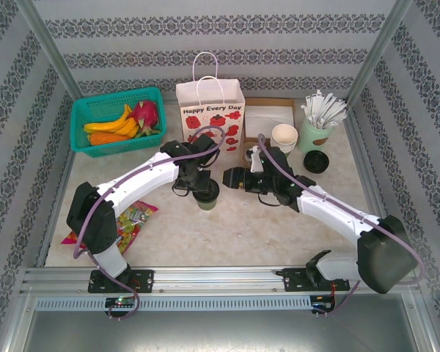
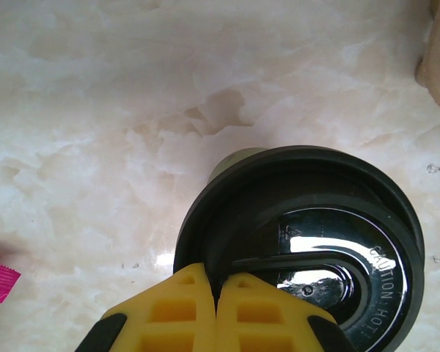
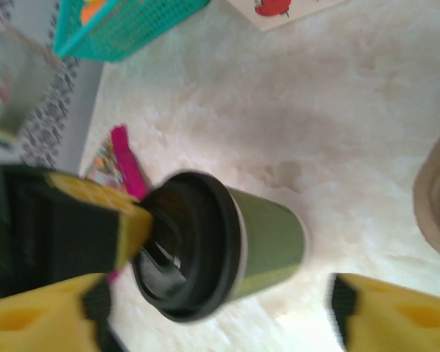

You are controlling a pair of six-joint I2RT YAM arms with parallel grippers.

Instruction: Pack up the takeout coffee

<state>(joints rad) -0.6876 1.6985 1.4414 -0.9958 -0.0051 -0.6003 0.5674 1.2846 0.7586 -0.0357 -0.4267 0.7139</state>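
Pinched shut, the left gripper (image 2: 218, 282) presses its ribbed yellow fingers (image 2: 180, 308) on the top of the lid (image 2: 337, 249) of the coffee cup (image 3: 271, 246); the cup stands upright, long axis vertical, on the smooth marbled table (image 1: 264, 227) just in front of the paper bag (image 1: 211, 116). Lid: round glossy black plastic; wall: matte dark-green paper. Just beside it the right gripper (image 3: 216, 304) hangs with jaws spread wide, holding nothing. Beyond the cup the stiff bag stands mouth up, so the right arm looks best placed to lift it in
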